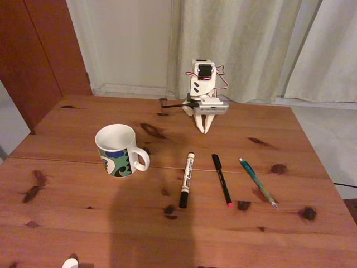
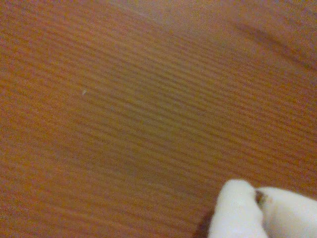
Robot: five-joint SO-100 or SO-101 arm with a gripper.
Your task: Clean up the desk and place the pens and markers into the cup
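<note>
Three sticks lie in a row on the desk [image 1: 83, 223], all untouched. The white marker [image 1: 187, 180] sits just right of the cup in the fixed view, black cap toward the camera. Beside it is the black pen [image 1: 221, 180], red tip at the near end, and further right the teal-green pen [image 1: 258, 183], angled away from the others. None touches its neighbour, so each can be taken alone.

The cup [image 1: 118, 149], a white mug with a green, blue and black wave pattern, stands upright left of the marker with its handle toward the sticks. Its mouth looks empty from here, so nothing is in yet.

Behind them the arm is folded low at the far side of the desk, the gripper [image 1: 204, 128] pointing down with its white fingers together and nothing between them. The wrist view agrees: the fingertips [image 2: 237, 208] meet over bare wood grain.

The risks, as I judge them: these sticks are round and lie flat, so an off-centre pinch could roll one away or skid it across the wood. A long marker dropped at a slant could catch the rim or tip the cup, and the handle faces the approach path, so a low swing could knock it.
</note>
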